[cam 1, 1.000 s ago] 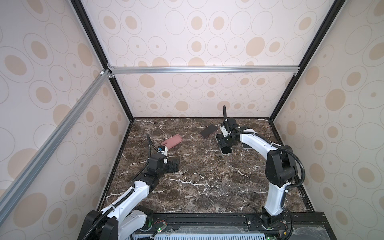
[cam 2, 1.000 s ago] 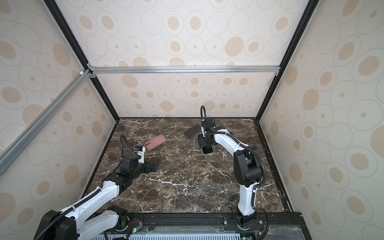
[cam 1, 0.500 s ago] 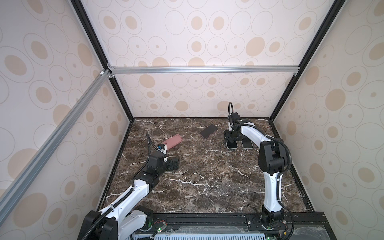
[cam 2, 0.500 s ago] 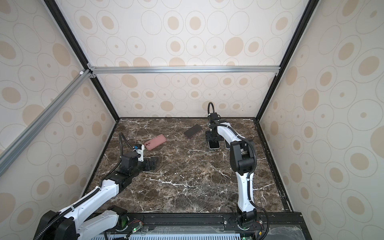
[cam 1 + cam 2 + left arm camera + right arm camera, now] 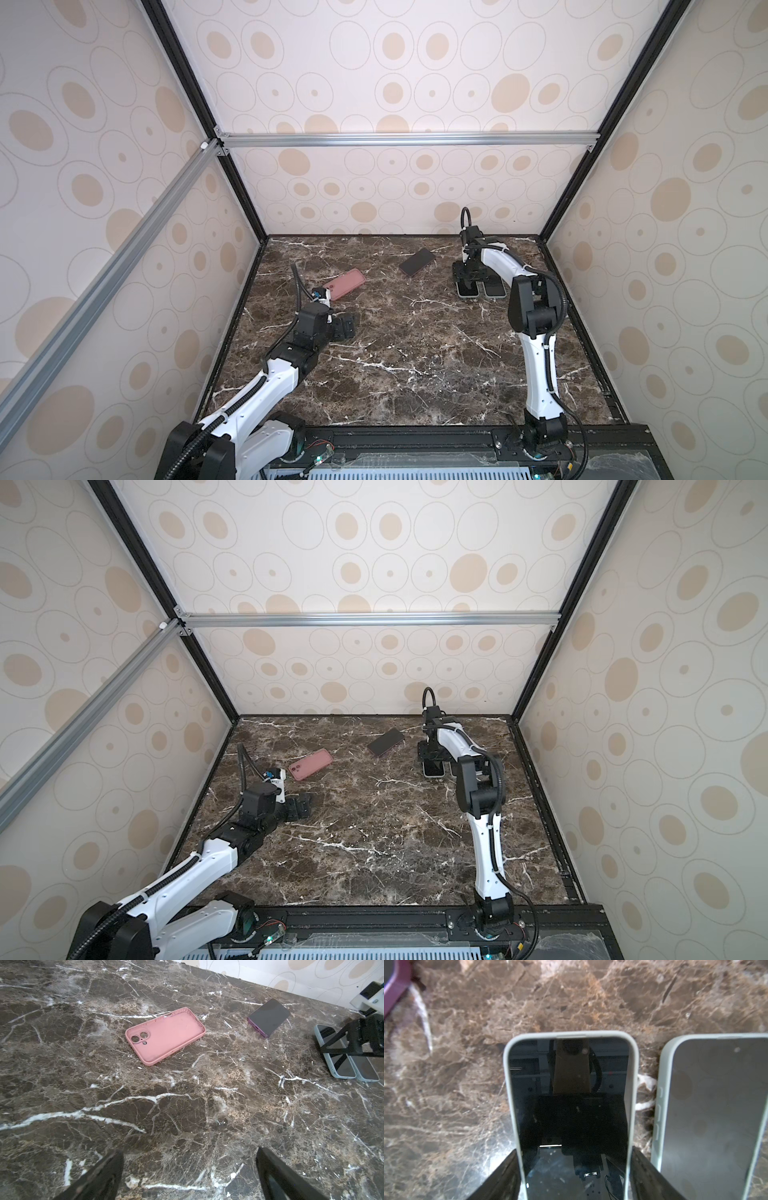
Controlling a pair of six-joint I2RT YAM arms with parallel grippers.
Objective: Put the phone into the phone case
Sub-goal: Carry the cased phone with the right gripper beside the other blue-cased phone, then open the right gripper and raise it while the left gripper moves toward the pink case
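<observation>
- Surface: dark brown marble tabletop (image 5: 415, 353) with white veins. Every item lies flat on it.
- My left claw (image 5: 343, 326) is raised over the left side of the table. Its fingers (image 5: 99, 1178) are spread wide with only bare marble between them.
- My right claw (image 5: 574, 1176) is down at the rear right. It is set narrower, with one finger against each long edge of the phone in a pale grey-green case (image 5: 571, 1095), gripping it. The phone's glass faces up and it rests on the marble.
- Pink silicone phone case (image 5: 165, 1035): hollow side up, camera cut-outs visible. It lies rear left, just beyond my left claw and not touching it.
- Second pale-cased phone (image 5: 716, 1115): screen up, parallel to the gripped one. The two are just beside each other with a thin gap between.
- Purple-edged phone (image 5: 417, 262): dark screen up, rear centre, lying askew. It lies between the pink case and my right claw, apart from both.
</observation>
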